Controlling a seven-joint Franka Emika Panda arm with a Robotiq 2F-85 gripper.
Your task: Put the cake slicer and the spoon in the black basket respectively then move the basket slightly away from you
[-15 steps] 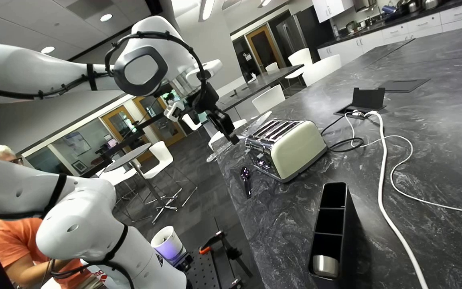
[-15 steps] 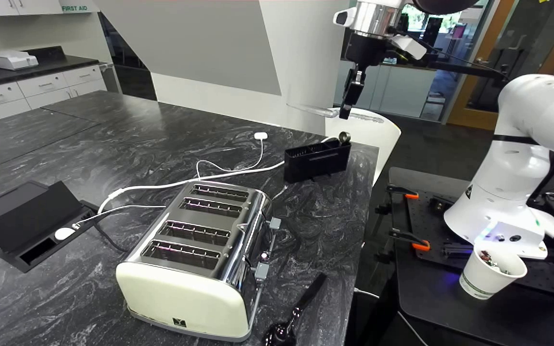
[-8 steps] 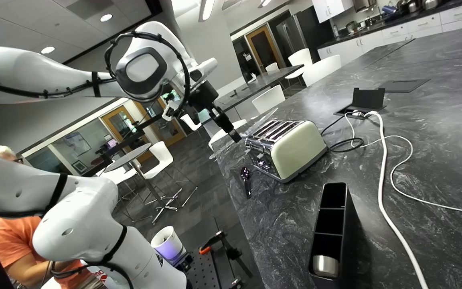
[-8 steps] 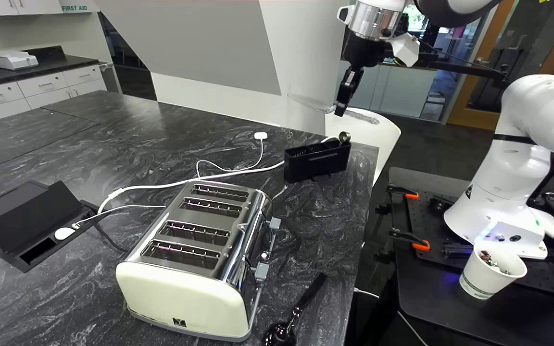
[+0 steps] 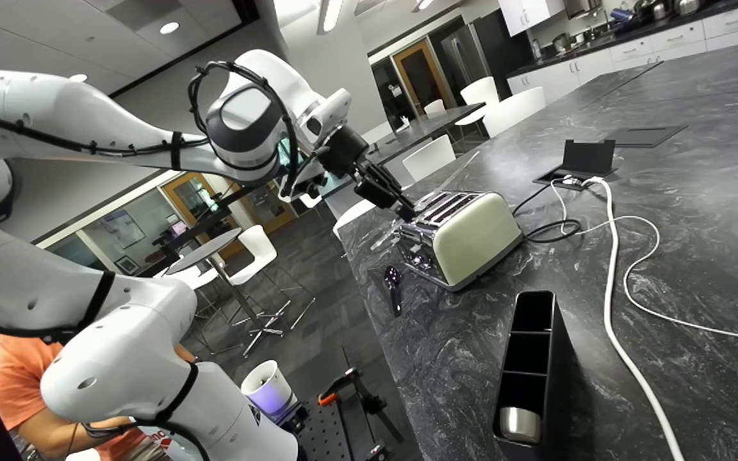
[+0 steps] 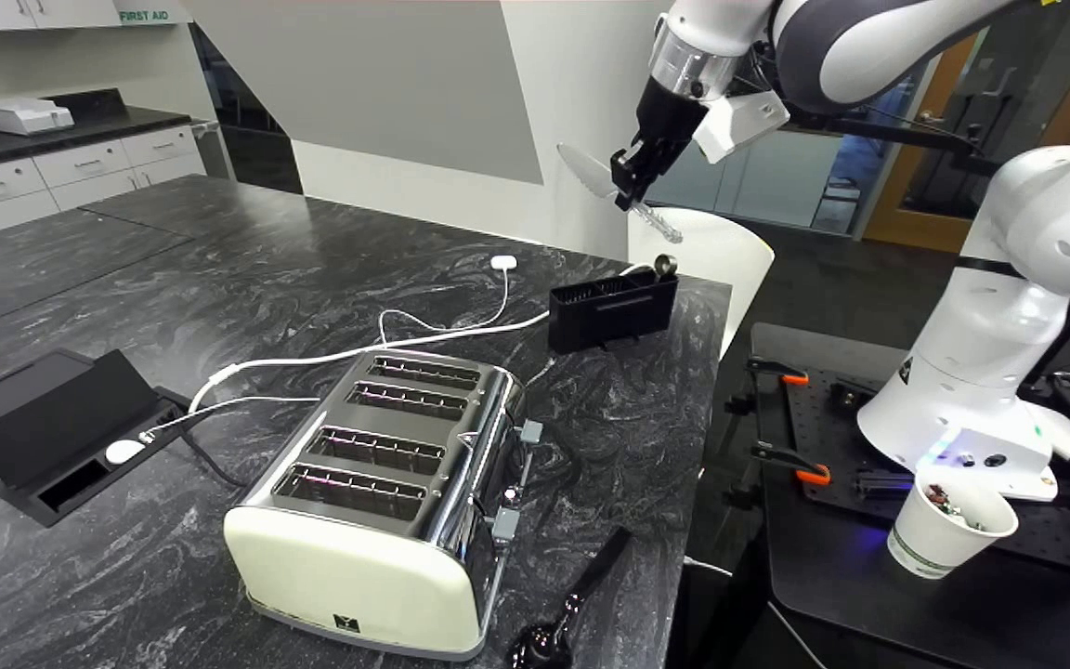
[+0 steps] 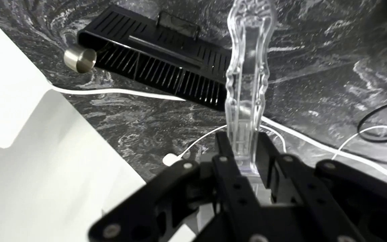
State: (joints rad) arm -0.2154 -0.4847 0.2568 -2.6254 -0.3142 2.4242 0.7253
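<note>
1 clear cake slicer (image 7: pixel 247 77), 1 blk-handled spoon (image 5: pixel 394 291), 1 blk basket (image 6: pixel 611 321) w/ 1 metal utensil (image 7: pixel 80 59) counted. Slicer's gripped in near-closed jaws; basket's seen at 11 o'clk, wrist view. In an exterior view, spoon's seen on desk (image 6: pixel 312 251), basket's 6 o'clk.

1. Bench (image 6: pixel 247 243): dark, marbled top.
2. Toaster (image 6: pixel 368 567): upright, the clock's centre in an exterior view.
3. Black basket (image 6: pixel 614 319): two o'clock, upright.
4. Spoon (image 6: pixel 575 600): four o'clock, just beside the toaster.
5. White connector (image 6: pixel 503 263): one o'clock.
6. White cable (image 6: pixel 284 361): twelve o'clock.
</note>
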